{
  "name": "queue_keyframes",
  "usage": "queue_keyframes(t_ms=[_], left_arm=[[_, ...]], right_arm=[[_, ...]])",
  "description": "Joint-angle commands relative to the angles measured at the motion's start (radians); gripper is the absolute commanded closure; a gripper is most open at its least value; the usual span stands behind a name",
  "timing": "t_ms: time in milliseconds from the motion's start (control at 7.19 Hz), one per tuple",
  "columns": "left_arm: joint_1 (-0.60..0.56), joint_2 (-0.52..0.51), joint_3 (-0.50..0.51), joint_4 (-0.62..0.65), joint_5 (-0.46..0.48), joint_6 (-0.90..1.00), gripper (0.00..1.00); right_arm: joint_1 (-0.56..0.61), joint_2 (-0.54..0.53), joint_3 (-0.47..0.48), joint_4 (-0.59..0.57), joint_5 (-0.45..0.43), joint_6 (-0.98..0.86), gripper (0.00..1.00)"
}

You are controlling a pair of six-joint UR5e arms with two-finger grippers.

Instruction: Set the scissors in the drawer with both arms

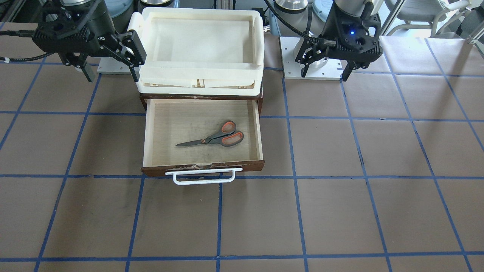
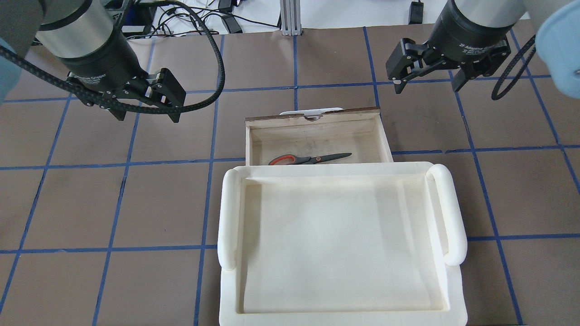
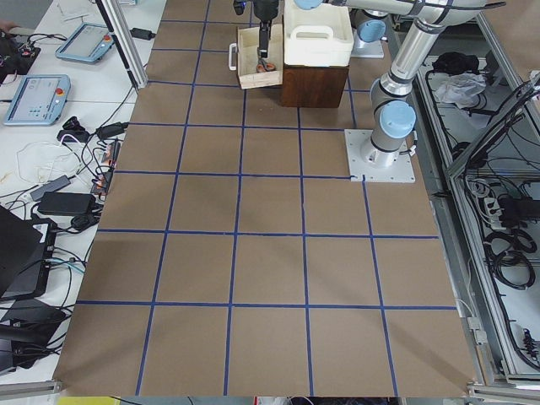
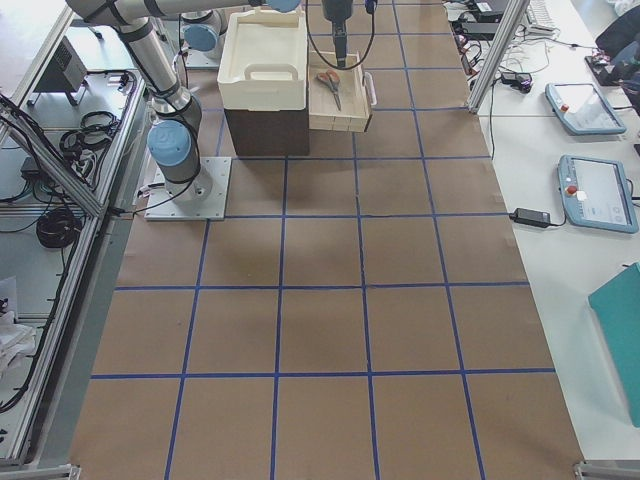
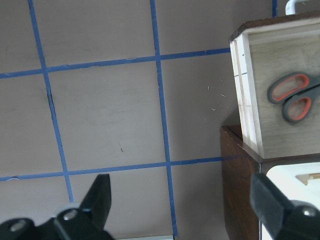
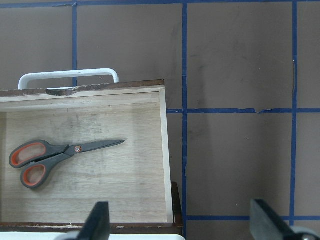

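Note:
The scissors [image 1: 215, 138] lie flat on the pale floor of the open drawer [image 1: 204, 167], blades toward the view's left. They also show in the overhead view [image 2: 312, 159] and both wrist views [image 5: 292, 97] [image 6: 55, 155]. The drawer's white bar handle [image 1: 204, 177] faces away from the robot. My left gripper [image 1: 324, 71] [image 2: 147, 113] hangs open and empty above the table, off to the drawer's side. My right gripper [image 1: 112, 75] [image 2: 427, 86] hangs open and empty on the other side. Neither touches anything.
A cream-white plastic tray [image 2: 226, 217] sits on top of the dark brown cabinet [image 3: 312, 84] that the drawer slides out of. The brown table has a blue tape grid. The arms' base plates [image 1: 314, 68] stand beside the cabinet.

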Motion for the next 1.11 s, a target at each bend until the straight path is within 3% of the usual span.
queue_keyframes(t_ms=[0, 974], left_arm=[[-0.001, 0.011, -0.003, 0.001, -0.003, 0.002, 0.00], [-0.001, 0.013, -0.005, 0.007, -0.021, -0.006, 0.00]], right_arm=[[0.000, 0.000, 0.000, 0.000, 0.000, 0.000, 0.00], [0.000, -0.001, 0.000, 0.000, 0.000, 0.000, 0.00]])
